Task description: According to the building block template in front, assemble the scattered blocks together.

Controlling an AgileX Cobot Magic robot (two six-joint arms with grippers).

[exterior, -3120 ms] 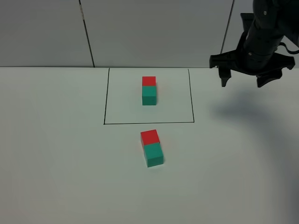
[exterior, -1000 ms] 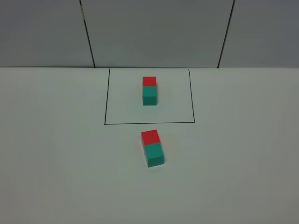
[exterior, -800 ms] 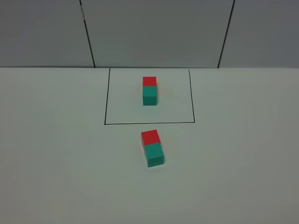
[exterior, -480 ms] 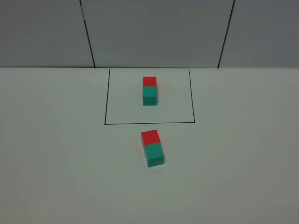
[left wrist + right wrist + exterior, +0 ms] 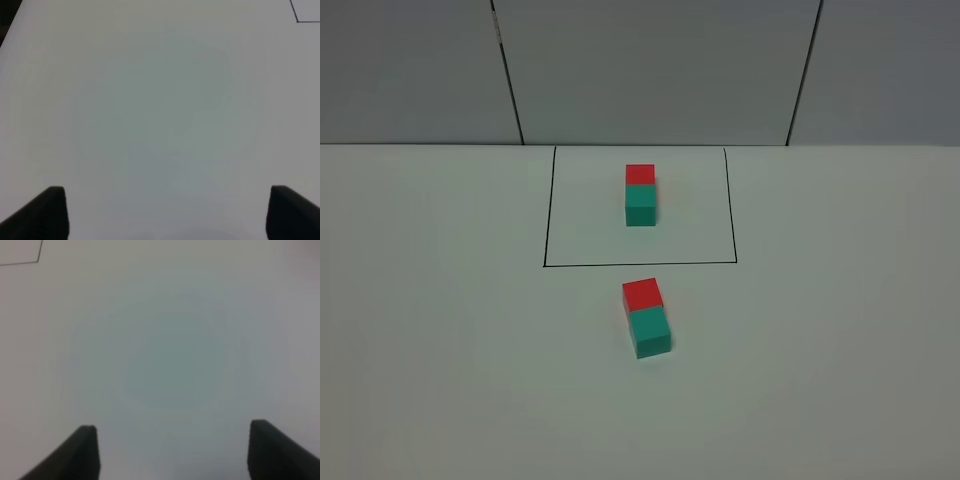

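The template, a red cube joined to a teal cube, sits inside a thin black drawn rectangle at the back middle of the white table. In front of the rectangle a loose red cube and a loose teal cube lie touching, red behind teal, the pair turned slightly. Neither arm shows in the exterior high view. My left gripper is open over bare table, with a corner of the rectangle in its view. My right gripper is open over bare table, also with a rectangle corner in view.
The white table spreads wide on both sides of the cubes. A grey panelled wall with dark seams stands behind the table's back edge.
About three seconds ago the right arm hung open at the back right; it has left the exterior high view. The cubes have not moved.
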